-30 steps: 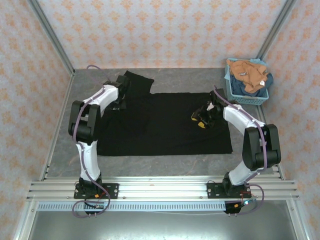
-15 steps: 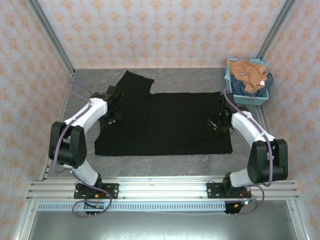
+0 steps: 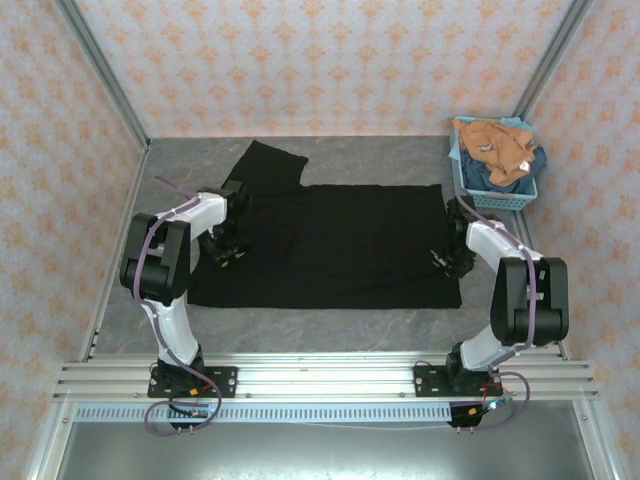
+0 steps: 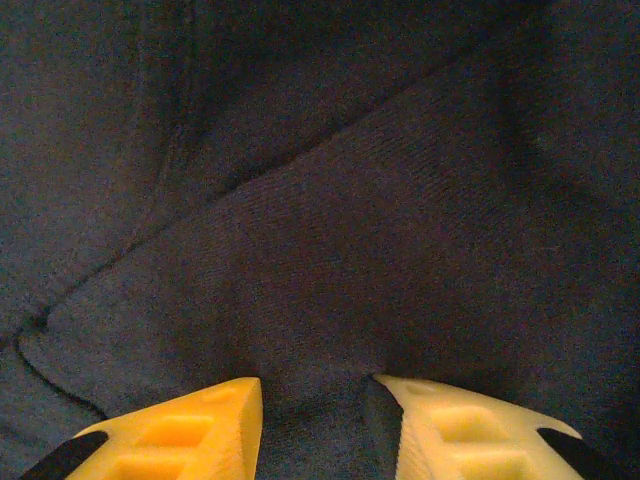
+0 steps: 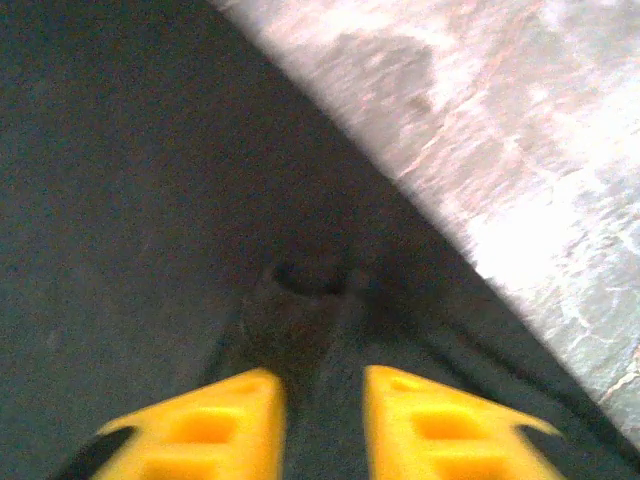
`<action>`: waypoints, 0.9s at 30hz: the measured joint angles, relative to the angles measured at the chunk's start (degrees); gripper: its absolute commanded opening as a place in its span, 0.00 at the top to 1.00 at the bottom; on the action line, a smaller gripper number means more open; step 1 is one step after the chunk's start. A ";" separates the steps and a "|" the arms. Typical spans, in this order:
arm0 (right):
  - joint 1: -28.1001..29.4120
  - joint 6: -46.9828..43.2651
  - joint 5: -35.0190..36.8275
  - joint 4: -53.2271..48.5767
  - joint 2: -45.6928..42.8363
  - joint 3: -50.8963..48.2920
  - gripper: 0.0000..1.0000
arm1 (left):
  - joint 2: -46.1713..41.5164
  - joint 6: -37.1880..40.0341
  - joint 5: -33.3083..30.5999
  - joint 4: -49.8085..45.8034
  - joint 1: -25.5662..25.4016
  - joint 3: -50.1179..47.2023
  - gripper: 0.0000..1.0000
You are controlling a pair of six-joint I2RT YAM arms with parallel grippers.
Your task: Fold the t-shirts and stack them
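The large black t-shirt (image 3: 330, 245) lies spread flat on the grey table, plain side up, with one sleeve (image 3: 272, 162) pointing to the far left. My left gripper (image 3: 226, 252) is at its left edge. In the left wrist view the left gripper (image 4: 315, 430) has its yellow fingers part open over flat black cloth. My right gripper (image 3: 447, 262) is at the shirt's right edge, and in the right wrist view the right gripper (image 5: 325, 420) is closing over a fold of cloth (image 5: 310, 280) beside the bare table (image 5: 540, 150). The orange-tan tee (image 3: 495, 145) and the dark blue tee (image 3: 482, 176) lie piled in the basket.
The light blue mesh basket (image 3: 500, 197) stands at the far right corner, close to the right arm. Patterned walls and metal posts close in the table on three sides. Bare grey table (image 3: 330, 325) runs along the front of the shirt.
Both grippers have moved toward the near side, the right one also outward from over the shirt to its right edge. The shirt's near edge has shifted slightly.
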 measured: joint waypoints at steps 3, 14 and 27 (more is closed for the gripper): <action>-1.92 -0.33 -0.33 -0.35 3.39 1.31 0.95 | 1.14 0.15 0.22 -0.28 1.07 1.64 0.63; -1.22 -0.39 -1.22 -1.79 5.53 4.28 0.54 | 1.14 0.63 3.04 -2.14 4.85 1.95 0.44; 11.37 1.11 -1.11 -6.71 -4.74 13.25 0.44 | -3.54 3.13 -2.84 -7.87 15.56 3.28 0.22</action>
